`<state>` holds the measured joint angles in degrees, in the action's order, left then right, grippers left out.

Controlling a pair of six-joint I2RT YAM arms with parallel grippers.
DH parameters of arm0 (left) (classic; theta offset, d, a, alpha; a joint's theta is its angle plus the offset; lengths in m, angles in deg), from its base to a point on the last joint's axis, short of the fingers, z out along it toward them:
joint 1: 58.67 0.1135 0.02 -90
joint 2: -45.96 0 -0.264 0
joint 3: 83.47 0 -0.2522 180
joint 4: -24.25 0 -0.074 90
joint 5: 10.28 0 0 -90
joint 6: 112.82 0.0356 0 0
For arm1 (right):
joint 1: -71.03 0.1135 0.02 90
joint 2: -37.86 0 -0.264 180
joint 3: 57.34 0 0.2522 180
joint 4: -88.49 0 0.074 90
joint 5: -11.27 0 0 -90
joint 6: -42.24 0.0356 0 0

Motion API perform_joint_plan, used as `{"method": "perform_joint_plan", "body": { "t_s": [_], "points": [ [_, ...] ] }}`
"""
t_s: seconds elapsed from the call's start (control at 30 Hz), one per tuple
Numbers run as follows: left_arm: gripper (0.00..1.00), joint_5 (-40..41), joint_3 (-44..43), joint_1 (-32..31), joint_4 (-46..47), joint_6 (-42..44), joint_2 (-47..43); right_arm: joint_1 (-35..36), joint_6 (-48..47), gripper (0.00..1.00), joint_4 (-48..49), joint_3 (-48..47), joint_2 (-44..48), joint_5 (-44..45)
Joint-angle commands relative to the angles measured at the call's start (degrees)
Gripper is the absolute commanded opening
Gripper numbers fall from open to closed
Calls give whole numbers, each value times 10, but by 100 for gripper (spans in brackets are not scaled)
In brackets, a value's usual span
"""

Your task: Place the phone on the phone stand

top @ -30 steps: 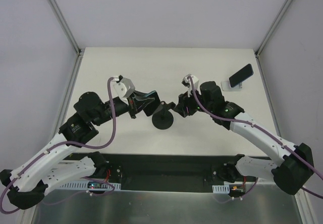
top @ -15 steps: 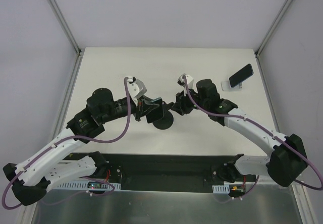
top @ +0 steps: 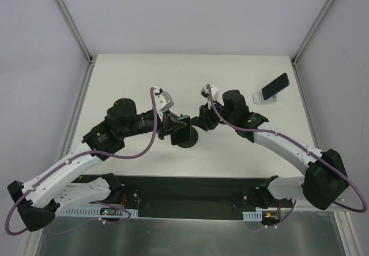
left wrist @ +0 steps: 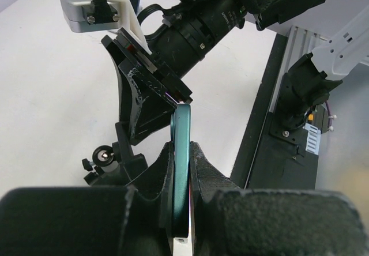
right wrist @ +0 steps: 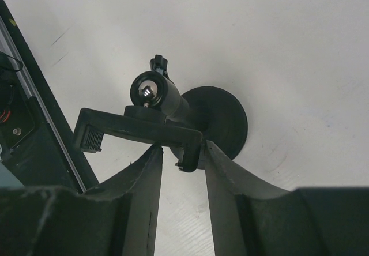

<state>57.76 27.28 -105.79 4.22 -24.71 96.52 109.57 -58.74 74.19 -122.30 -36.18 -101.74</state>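
A slim black phone (top: 275, 85) leans on the small silver-white phone stand (top: 260, 98) at the back right. My left gripper (top: 180, 128) is shut on a second slim phone with a teal edge (left wrist: 181, 146), held edge-on right beside the clamp top of a black round-based pole stand (top: 187, 139). My right gripper (top: 199, 122) is on the other side of that pole stand. Its fingers (right wrist: 147, 169) straddle the end of the clamp bar (right wrist: 138, 130), with a gap showing between them.
The black stand's round base (right wrist: 222, 120) sits mid-table between the two grippers, which nearly touch. A black rail (left wrist: 259, 123) runs along the table's near edge. Grey walls close in the left, back and right sides.
My left arm has moved slightly right and down, keeping the teal-edged phone beside the black pole stand. My right gripper has shifted slightly left toward the clamp. The phone on the silver stand has not moved.
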Motion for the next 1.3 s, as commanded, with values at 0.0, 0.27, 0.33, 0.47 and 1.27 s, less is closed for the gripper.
{"method": "perform_joint_plan", "body": {
  "t_s": [0.0, 0.27, 0.33, 0.47, 1.27],
  "points": [
    [0, -29, -27, 7, 61, -14, 1, -1, 3, 38, 31, -7, 7, -9],
    [0, -41, -28, 7, 81, -16, 11, -1, 4, 30, 33, -10, -4, -23],
    [0, -42, -23, 7, 89, -21, 11, -1, 5, 24, 35, -11, -6, -26],
    [0, -72, -23, 7, 121, -38, 29, -1, 3, 1, 32, -21, -4, -42],
    [0, -331, -98, 53, 136, 151, 277, -4, -55, 0, -95, -87, 9, -70]
  ]
}}
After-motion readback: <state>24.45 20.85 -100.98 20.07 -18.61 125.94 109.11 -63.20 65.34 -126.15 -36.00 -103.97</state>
